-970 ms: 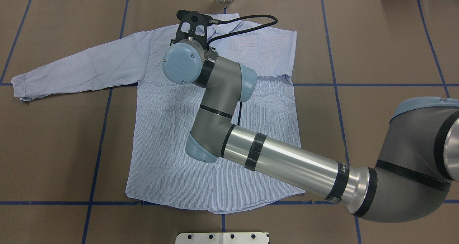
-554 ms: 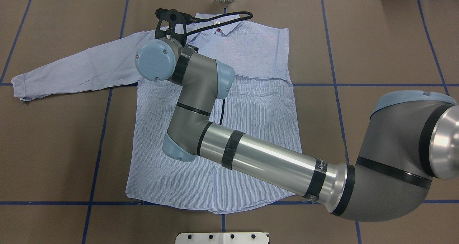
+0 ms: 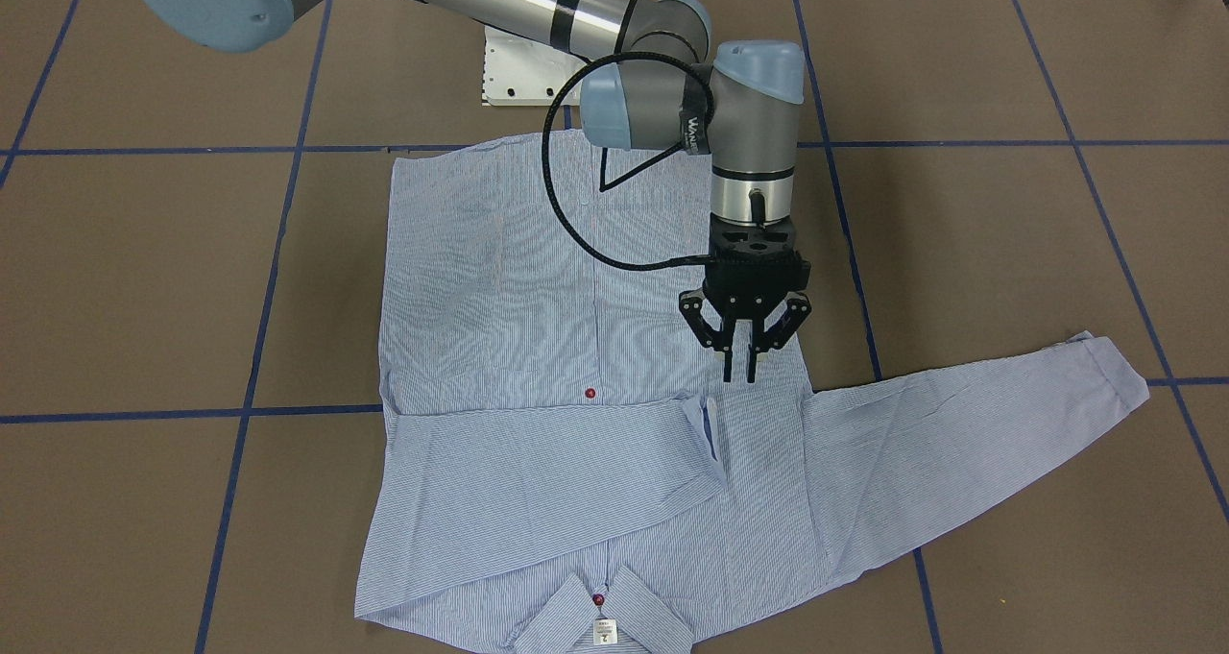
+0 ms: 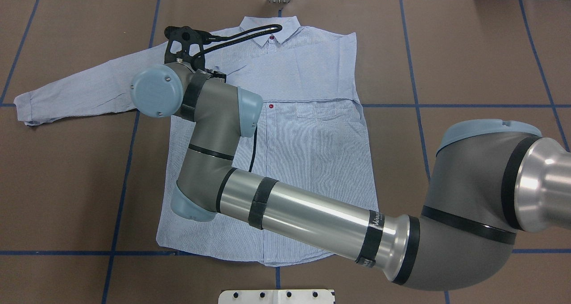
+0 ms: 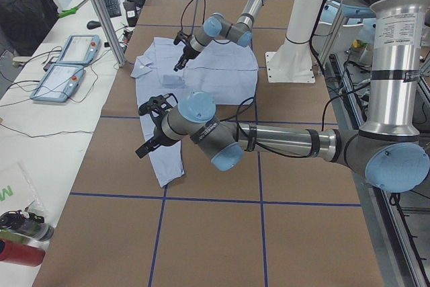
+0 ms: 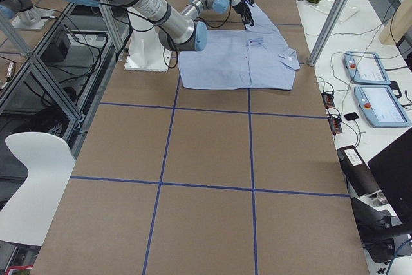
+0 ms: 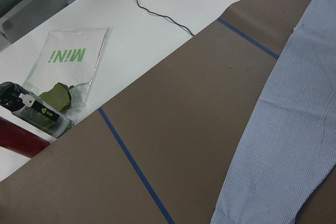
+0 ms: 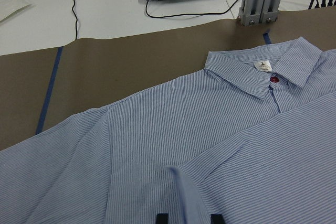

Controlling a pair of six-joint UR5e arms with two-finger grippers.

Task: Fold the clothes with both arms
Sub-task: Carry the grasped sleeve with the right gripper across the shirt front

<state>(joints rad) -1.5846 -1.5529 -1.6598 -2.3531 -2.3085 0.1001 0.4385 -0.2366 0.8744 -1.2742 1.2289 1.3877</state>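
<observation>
Pointing down at a slant, my right gripper [image 3: 739, 377] hangs over the shirt [image 4: 312, 161], its fingers [image 3: 726, 364] a little apart with nothing between them; whether the tips touch the cloth I cannot tell. My right arm [image 4: 312, 210] reaches across the shirt to the side on my left, putting the gripper near that shoulder, just beside the cuff [image 3: 709, 431] of the sleeve [image 3: 538, 472] that lies folded across the chest. The shirt lies flat and front-up on the brown tabletop [image 4: 468, 49], collar [image 4: 272, 29] away from me, hem toward my base. Its other sleeve [image 4: 76, 89] stretches out flat to my left. My left gripper [image 5: 144, 147] shows only from the side, raised above the tabletop's left end, and I cannot tell whether it is open or closed.
</observation>
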